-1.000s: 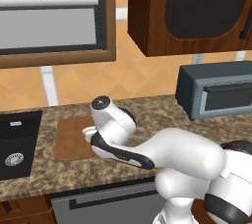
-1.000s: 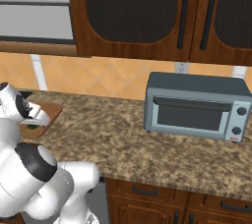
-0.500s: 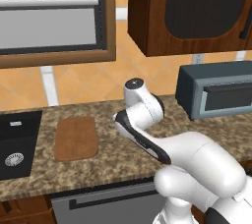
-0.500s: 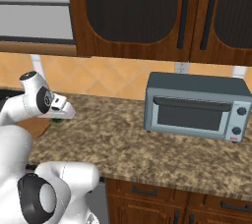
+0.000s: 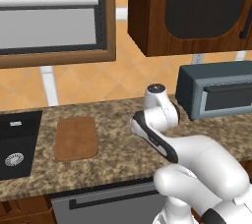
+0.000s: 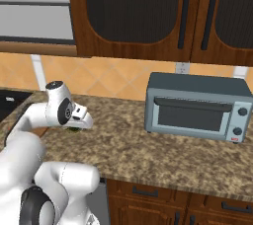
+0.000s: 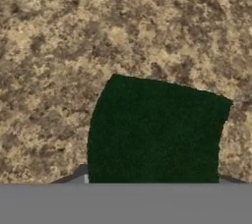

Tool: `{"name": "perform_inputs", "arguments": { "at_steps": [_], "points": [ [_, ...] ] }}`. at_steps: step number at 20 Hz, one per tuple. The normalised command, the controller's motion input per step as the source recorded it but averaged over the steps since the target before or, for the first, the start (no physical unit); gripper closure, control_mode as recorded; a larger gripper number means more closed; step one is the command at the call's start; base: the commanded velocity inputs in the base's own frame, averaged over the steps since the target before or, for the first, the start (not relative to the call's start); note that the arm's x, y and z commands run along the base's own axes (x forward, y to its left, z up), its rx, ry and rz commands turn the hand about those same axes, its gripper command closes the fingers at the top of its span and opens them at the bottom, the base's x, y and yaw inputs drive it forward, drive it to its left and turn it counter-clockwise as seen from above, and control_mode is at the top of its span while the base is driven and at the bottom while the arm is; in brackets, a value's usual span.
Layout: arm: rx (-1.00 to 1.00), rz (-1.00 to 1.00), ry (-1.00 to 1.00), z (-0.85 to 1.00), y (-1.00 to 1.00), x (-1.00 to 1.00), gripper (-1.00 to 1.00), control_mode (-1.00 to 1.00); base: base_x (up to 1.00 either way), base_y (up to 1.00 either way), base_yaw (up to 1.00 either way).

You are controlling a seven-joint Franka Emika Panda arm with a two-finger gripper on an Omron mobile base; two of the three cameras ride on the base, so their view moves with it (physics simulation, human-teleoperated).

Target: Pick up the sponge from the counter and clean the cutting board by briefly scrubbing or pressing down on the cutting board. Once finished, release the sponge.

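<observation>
Sponge [image 7: 155, 132] held clamped in gripper [image 6: 78, 126], seen lower centre of hand view, above counter [image 7: 74, 31]; cutting board [image 5: 76, 137] at left.

White arm [image 5: 197, 159] folded at the elbow, forearm reaching forward, wrist [image 6: 62, 108] bent downward. Pincer [image 6: 75, 129] pointing down, jaws drawn in, clamped on the dark green sponge [image 7: 155, 132].

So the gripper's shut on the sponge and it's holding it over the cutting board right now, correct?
Not quite. The gripper is shut on the sponge, but it is not over the cutting board. The hand view shows speckled counter under the sponge, and the left base view shows the board lying bare, well to the left of the hand.
</observation>
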Motion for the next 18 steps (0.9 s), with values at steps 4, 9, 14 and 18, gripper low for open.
{"name": "perform_inputs", "arguments": {
  "at_steps": [4, 9, 14, 18],
  "points": [
    [0.05, 0.0, 0.11, -0.33, -0.11, 0.15, 1.0, -1.0, 0.0, 0.0, 0.0],
    [0.0, 0.0, 0.11, -0.31, 0.0, 0.17, 1.0, -1.0, 0.0, 0.0, 0.0],
    [0.0, 0.0, 0.06, -0.4, -0.02, 0.16, 1.0, -1.0, 0.0, 0.0, 0.0],
    [0.0, 0.0, 0.04, -0.42, -0.01, 0.07, 1.0, -1.0, 0.0, 0.0, 0.0]
  ]
}}
